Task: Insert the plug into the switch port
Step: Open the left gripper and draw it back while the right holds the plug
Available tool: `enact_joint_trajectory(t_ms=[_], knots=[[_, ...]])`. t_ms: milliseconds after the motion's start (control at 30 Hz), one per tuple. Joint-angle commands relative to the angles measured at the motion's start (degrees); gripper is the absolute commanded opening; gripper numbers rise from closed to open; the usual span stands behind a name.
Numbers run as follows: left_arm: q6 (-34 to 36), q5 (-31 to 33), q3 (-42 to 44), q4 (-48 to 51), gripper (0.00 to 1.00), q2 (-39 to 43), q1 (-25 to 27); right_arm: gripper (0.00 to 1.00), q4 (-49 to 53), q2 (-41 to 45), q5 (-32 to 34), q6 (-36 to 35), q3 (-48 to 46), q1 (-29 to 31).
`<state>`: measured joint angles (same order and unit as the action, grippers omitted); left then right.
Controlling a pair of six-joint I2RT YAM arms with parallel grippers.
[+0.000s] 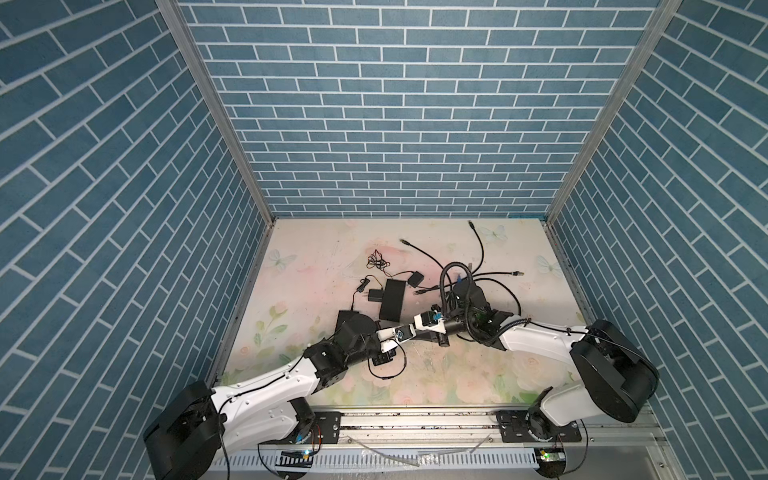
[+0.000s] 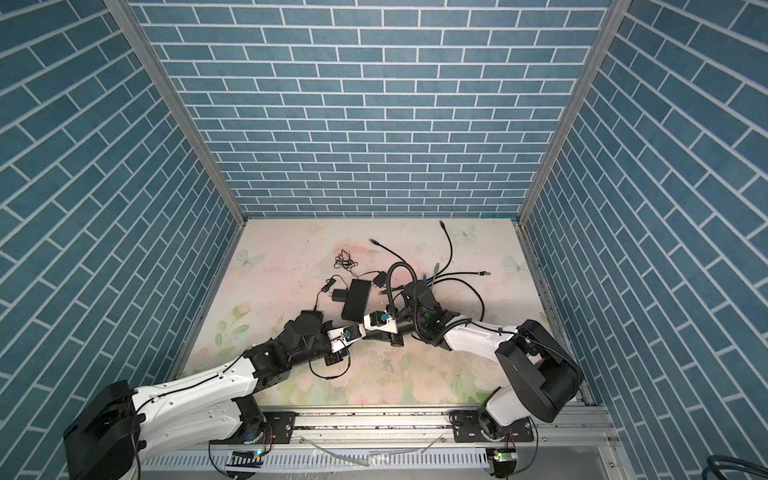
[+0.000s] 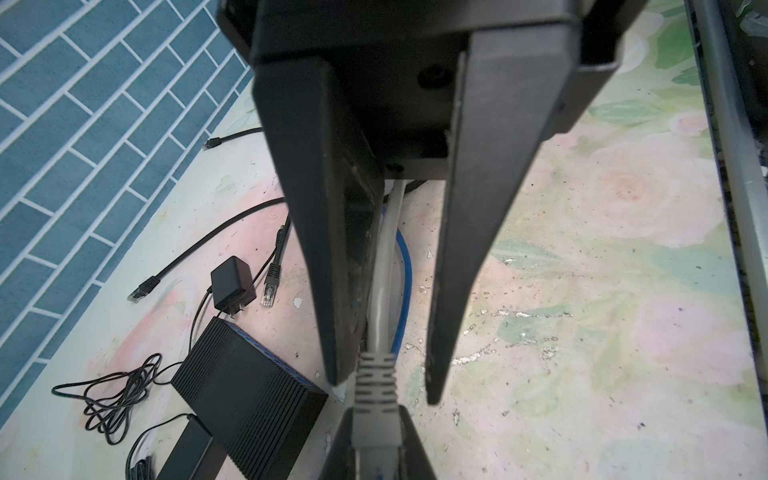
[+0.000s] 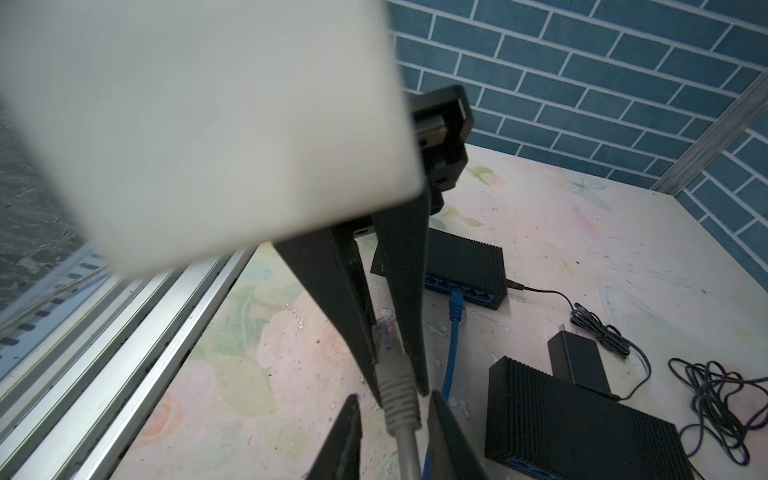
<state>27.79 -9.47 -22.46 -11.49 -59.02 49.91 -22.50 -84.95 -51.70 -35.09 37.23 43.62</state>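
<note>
Left gripper (image 3: 376, 411) is pinching grey plug (image 3: 374, 382) lower centre; right gripper (image 3: 385, 390), jaws apparently apart, is straddling it, so close squarely.

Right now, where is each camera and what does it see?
Top views: high overhead, looking down at the table and back wall; both arms show.
Left wrist: on left arm, facing right jaws; left jaws grip the plug.
Right wrist: on right arm, facing left jaws; right jaws flank the cable.
Wrist views share the plug.
</note>
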Motion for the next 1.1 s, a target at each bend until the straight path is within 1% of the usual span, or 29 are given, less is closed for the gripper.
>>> enact_joint_trajectory(t_ms=[0,67,233,367,500,533,567,600,700,733,767,833,900,1000,1067], knots=[[0.3,-0.1,0.8,-1.1,0.05,0.4,-0.1,0.27,-3.4,-0.2,-1.4,1.2,1.1,0.2],[0.2,0.0,0.8,-1.1,0.05,0.6,-0.1,0.25,-3.5,-0.3,-1.5,1.2,1.2,0.3],[0.1,0.3,1.2,-1.7,0.05,1.3,-0.1,0.15,-3.3,-0.9,-1.8,1.2,1.4,0.2],[-0.8,0.9,2.3,-3.7,0.06,2.3,-0.1,0.12,-3.0,-1.5,-1.9,1.1,1.4,0.2],[-2.1,2.2,3.4,-5.6,0.09,3.5,-0.2,0.01,-2.1,-2.0,-2.1,1.2,1.5,0.3],[-2.7,2.6,3.7,-6.0,0.11,3.8,-0.2,0.00,-2.0,-2.0,-2.0,1.2,1.5,0.2],[-3.2,3.1,3.9,-6.4,0.19,4.0,-0.2,0.00,-2.2,-2.2,-1.7,1.2,1.4,0.2],[-4.0,4.1,4.4,-7.0,0.30,4.3,-0.2,0.00,-2.4,-2.4,-1.2,1.3,1.2,0.2],[-7.4,7.7,5.1,-7.4,0.68,5.8,-0.2,0.00,-3.9,-2.8,0.8,2.0,0.1,0.2],[-9.2,9.4,5.1,-7.0,0.79,6.4,-0.3,0.00,-5.5,-3.1,1.7,2.7,-0.5,0.2],[-10.9,10.8,5.1,-6.5,0.83,6.9,-0.5,0.00,-7.9,-3.4,2.9,4.0,-1.3,0.2],[-14.1,12.0,4.9,-4.6,0.90,8.6,-1.0,0.00,-12.7,-4.3,4.9,6.4,-3.0,0.2],[-18.3,14.8,4.5,-2.8,0.99,10.1,-1.2,0.00,-17.6,-5.6,6.9,9.3,-4.1,0.3],[-24.1,18.8,3.6,1.5,1.00,13.0,-1.5,0.00,-24.1,-8.4,10.0,13.3,-5.0,1.0],[-29.4,23.6,3.3,4.8,1.00,15.0,-1.6,0.00,-27.7,-10.4,11.8,14.7,-5.3,2.3]])
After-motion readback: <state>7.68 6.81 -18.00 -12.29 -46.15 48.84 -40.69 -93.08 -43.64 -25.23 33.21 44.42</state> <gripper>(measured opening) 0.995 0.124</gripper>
